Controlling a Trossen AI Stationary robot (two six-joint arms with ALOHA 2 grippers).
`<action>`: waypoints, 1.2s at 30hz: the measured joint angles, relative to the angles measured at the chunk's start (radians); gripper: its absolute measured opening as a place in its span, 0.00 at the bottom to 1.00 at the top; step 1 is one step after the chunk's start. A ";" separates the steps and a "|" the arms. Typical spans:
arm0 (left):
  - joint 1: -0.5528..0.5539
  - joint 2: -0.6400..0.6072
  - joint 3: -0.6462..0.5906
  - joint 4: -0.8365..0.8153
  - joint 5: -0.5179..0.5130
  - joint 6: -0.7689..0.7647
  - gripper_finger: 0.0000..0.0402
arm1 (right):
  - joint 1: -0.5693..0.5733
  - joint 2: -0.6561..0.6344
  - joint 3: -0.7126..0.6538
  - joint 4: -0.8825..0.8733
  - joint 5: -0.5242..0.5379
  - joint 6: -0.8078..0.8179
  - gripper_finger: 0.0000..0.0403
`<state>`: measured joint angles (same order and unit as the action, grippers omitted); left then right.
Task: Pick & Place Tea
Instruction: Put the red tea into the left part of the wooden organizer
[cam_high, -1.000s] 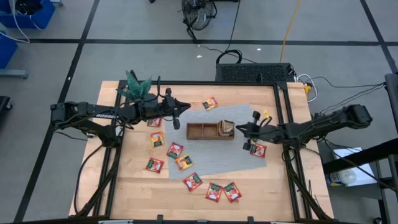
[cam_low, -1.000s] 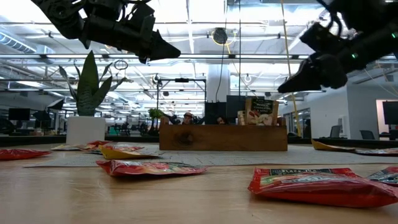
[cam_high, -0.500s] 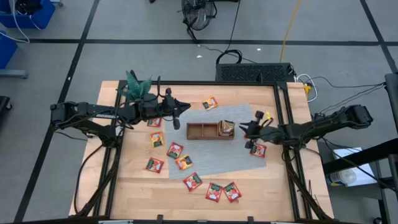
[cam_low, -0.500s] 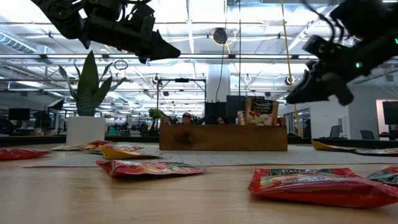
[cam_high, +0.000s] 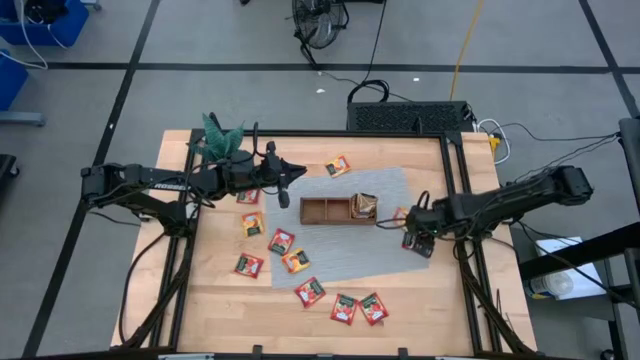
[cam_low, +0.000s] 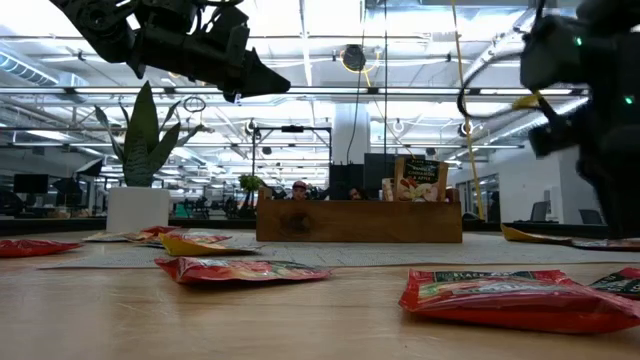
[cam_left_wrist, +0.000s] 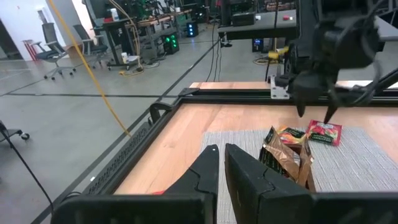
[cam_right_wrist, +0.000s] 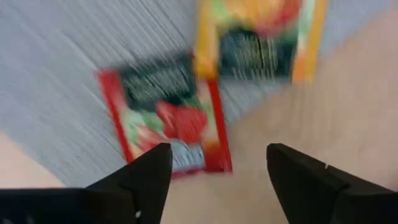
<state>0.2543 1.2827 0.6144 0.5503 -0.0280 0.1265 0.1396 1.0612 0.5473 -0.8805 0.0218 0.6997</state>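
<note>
Tea sachets lie scattered on the table, among them red ones (cam_high: 249, 265) (cam_high: 344, 308) and an orange one (cam_high: 295, 261). A few more stand in the right compartment (cam_high: 364, 206) of the wooden tray (cam_high: 325, 211). My right gripper (cam_high: 412, 228) points down at the mat's right edge with its fingers open. Just below it are a red sachet (cam_right_wrist: 168, 118) and an orange sachet (cam_right_wrist: 261, 37), and nothing is between the fingers (cam_right_wrist: 143, 180). My left gripper (cam_high: 290, 180) hovers shut and empty left of the tray, high above the table in the low view (cam_low: 270, 85).
A grey mat (cam_high: 330, 250) lies under the tray on the wooden table (cam_high: 220, 300). A potted plant (cam_high: 222, 137) stands at the back left corner. Black frame rails (cam_high: 455, 180) run along the table's edges.
My right gripper has opened and tipped downward over the red sachet at the mat's right edge. The left arm has not moved.
</note>
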 joint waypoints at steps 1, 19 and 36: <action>0.000 0.000 0.000 0.000 0.000 0.000 0.09 | 0.000 0.000 -0.020 0.021 -0.005 0.017 0.62; 0.000 0.000 0.000 0.000 0.000 0.000 0.09 | -0.001 -0.005 -0.129 0.092 -0.134 0.045 0.51; 0.000 0.000 0.000 0.000 0.000 0.000 0.09 | 0.000 -0.018 -0.127 0.078 -0.111 -0.038 0.02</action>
<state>0.2543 1.2827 0.6144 0.5503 -0.0280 0.1265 0.1400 1.0432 0.4203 -0.8022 -0.0893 0.6617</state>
